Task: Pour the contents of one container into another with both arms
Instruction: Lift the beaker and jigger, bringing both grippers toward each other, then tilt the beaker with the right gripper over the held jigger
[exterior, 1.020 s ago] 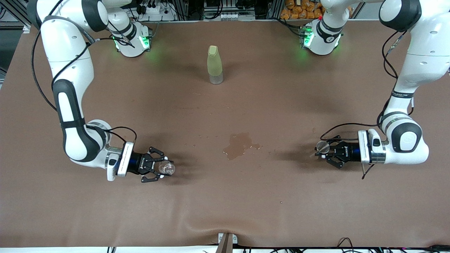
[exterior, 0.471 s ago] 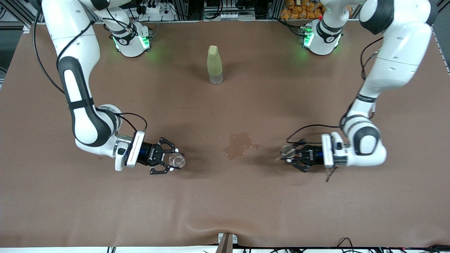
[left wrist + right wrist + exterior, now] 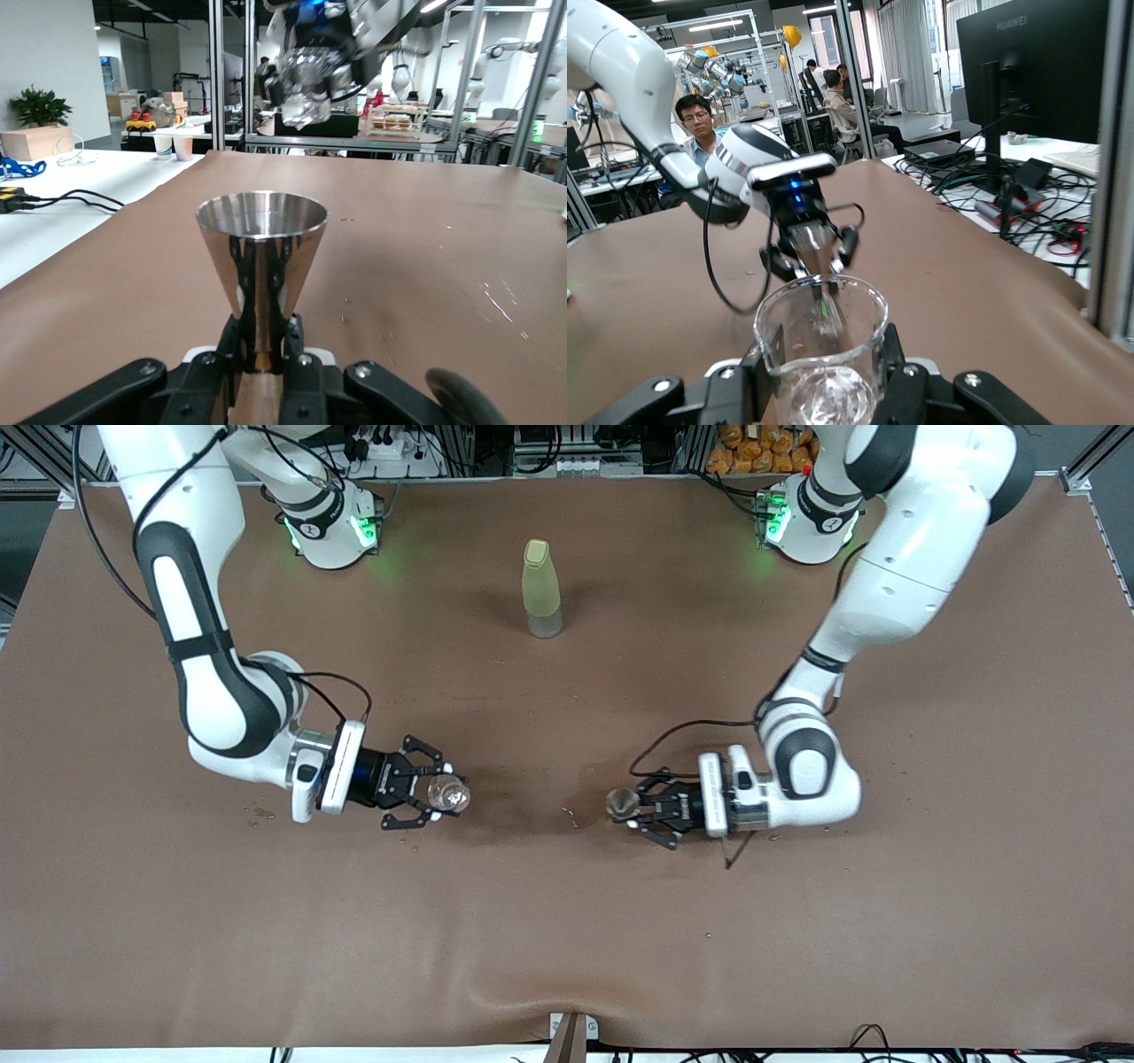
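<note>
Left gripper point(image 3: 631, 808) clamped on a steel cup point(image 3: 261, 257), held upright over the wet patch point(image 3: 578, 808) mid-table. Right gripper point(image 3: 431, 795) clamped on a glass beaker point(image 3: 822, 350), above the table toward the right arm's end. Bottle point(image 3: 541, 589) stands between the bases.

Glossy metal cup point(image 3: 261, 257), clear glass beaker point(image 3: 821, 350)

Counter point(image 3: 567, 921): brown covering, darker brown wet patch point(image 3: 580, 802) near centre. Both arms: white shells with black bands; green lights at bases. Left hand point(image 3: 640, 808) black, gripping shiny silver metal cup point(image 3: 260, 257). Right hand point(image 3: 423, 795) black, gripping clear glass beaker point(image 3: 821, 350). Bottle point(image 3: 540, 589): pale yellow-green, translucent, clear base.
</note>
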